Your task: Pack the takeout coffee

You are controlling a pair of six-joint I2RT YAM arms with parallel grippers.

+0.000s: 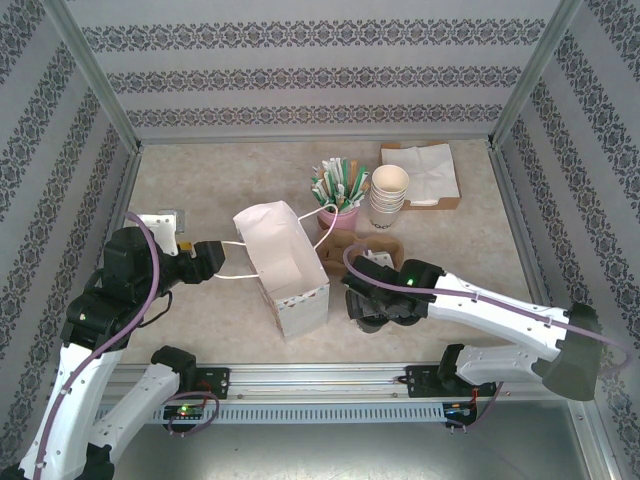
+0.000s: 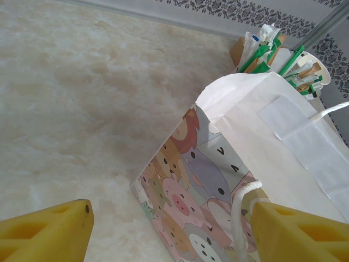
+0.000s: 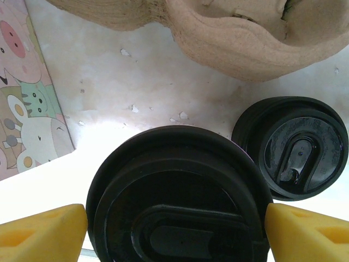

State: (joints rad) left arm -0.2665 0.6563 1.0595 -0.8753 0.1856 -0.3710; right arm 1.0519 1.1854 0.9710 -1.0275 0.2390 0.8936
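Top view: paper bag (image 1: 285,275) stands mid-worktop (image 1: 220,180), mouth up. My left pincer (image 1: 212,252) sits at its left side. Behind the bag are a pink cup of straws (image 1: 338,198), a stack of cream cups (image 1: 388,195) and napkins (image 1: 425,170). A pulp carrier (image 1: 366,244) sits just right of the bag. My right pincer (image 1: 368,310) is low in front of the carrier, and its body covers the takeout coffee (image 3: 180,202).

Left wrist: left pincer released, fingers wide. The bag's cartoon-printed corner lies between them, handle cord (image 2: 237,218) just beside one finger.

Right wrist: the coffee's black lid spans the gap, both fingers at its rim. I can't tell whether that's a grasp or just straddling. Cup sides are hidden under the lid. A second black lid (image 3: 292,147) lies near it, with the carrier edge beyond and the bag wall on the other side.
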